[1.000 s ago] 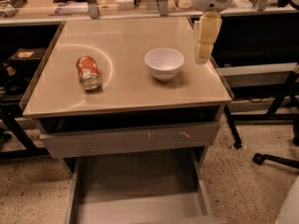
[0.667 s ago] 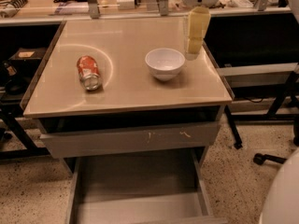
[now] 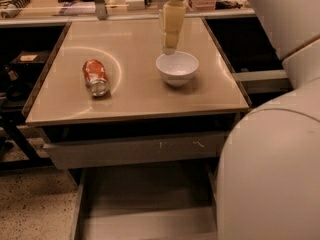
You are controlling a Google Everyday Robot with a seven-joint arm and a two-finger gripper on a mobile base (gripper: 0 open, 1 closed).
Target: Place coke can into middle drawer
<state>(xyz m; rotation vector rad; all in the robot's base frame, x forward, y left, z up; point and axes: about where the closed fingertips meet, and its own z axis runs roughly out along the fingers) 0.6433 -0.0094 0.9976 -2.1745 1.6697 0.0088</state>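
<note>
Pincer [image 3: 169,49] now farther left, high above the table

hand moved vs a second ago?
Yes. Against the white bowl, the hand has shifted left: it was off the bowl's right side, now it hangs over the bowl's rear rim.

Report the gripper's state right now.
Gripper: high above the table; open or closed cannot be told. It is not holding the coke can, which lies on its side on the table.
</note>
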